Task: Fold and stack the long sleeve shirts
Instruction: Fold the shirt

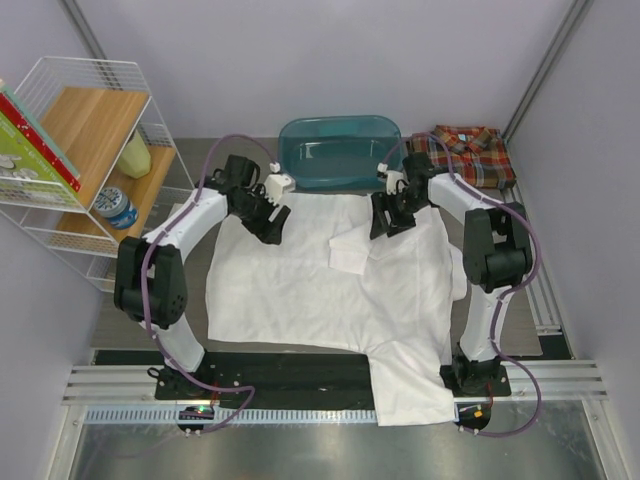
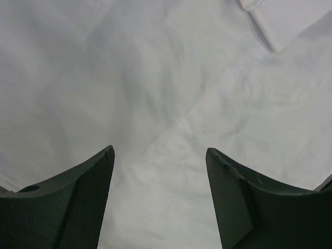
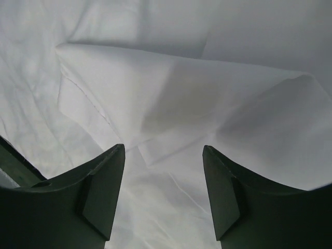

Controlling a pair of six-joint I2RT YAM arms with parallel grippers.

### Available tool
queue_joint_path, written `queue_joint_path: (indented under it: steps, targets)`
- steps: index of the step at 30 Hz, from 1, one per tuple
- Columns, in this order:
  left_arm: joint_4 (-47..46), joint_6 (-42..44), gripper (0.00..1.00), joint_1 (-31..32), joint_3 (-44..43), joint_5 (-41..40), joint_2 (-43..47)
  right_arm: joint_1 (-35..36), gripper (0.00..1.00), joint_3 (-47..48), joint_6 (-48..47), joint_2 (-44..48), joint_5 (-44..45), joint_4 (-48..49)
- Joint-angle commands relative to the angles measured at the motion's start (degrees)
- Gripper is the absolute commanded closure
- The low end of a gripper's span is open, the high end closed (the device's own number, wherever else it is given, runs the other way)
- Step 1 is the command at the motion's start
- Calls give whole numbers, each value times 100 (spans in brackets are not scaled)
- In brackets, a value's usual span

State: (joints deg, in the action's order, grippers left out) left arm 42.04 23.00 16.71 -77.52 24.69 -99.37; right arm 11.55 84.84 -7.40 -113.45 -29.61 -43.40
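1. Left edge of the top view: a wire shelf [image 1: 95, 120] with wooden boards stands against the wall. It holds a red-and-green book [image 1: 30, 145], a pale yellow bottle [image 1: 135, 156] and a blue-lidded jar [image 1: 118, 207]. The print on the book and on the jar label is too small to read
2. Left of centre: the left gripper [image 1: 268, 225] hangs over the upper left corner of the white shirt [image 1: 300, 290]. In the left wrist view its fingers [image 2: 83, 197] stand wide apart, with only flat cloth showing between them and nothing gripped
3. Centre: the white shirt lies spread flat and covers most of the table [image 1: 105, 330]. Narrow strips of bare surface show along its left and right edges. A folded sleeve end [image 1: 350, 250] lies on the body of the shirt, between the two grippers. The lower right part of the shirt hangs past the near rail [image 1: 120, 385]
4. Top centre: a teal tub [image 1: 340, 150] sits against the back wall, just beyond the shirt's far edge
5. Right of centre: the right gripper [image 1: 388, 222] hangs over the shirt, beside the folded sleeve end. In the right wrist view its fingers [image 3: 98, 197] are wide apart above the fold and hold nothing
6. Upper right: the plaid shirt [image 1: 465, 152] lies folded in the far right corner, beside the tub and close to the white shirt
7. Surroundings: the table is grey-brown, the walls [image 1: 330, 60] are plain pale lavender, and a metal plate [image 1: 300, 450] runs along the bottom of the frame
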Motion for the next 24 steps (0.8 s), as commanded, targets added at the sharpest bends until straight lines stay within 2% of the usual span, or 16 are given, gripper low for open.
queue_joint_path:
  steps: [1, 11, 14, 16, 17, 18, 19, 23, 24]
  targets:
    - [-319, -200, 27, -89, -97, 98, 199, 14, 32, -248, 879, -124, -168, 805]
    - [-1048, -226, 27, -519, -246, -61, -99, -4, 40, -205, 1487, -371, -1012, 1219]
    - [-1163, -113, 27, -616, -605, -201, -450, -4, 42, -143, 1592, -424, -1213, 1237]
    - [-1041, 19, 27, -678, -904, -314, -723, -4, 64, -134, 1619, -450, -1240, 1290]
    - [-1040, 142, 28, -704, -1210, -350, -985, -4, 85, -117, 1619, -467, -1206, 1290]
    - [-1075, 230, 28, -730, -1335, -359, -1092, -12, 95, -117, 1619, -476, -1197, 1272]
    - [-1119, 292, 29, -791, -1467, -420, -1189, -47, 99, -143, 1619, -433, -1205, 1281]
    - [-1129, 722, 35, -897, -2073, -403, -1855, -196, 99, -318, 1610, -161, -1337, 1290]
    - [-1006, 949, 39, -889, -2388, -403, -2006, -223, 99, -336, 1593, -82, -1433, 1290]
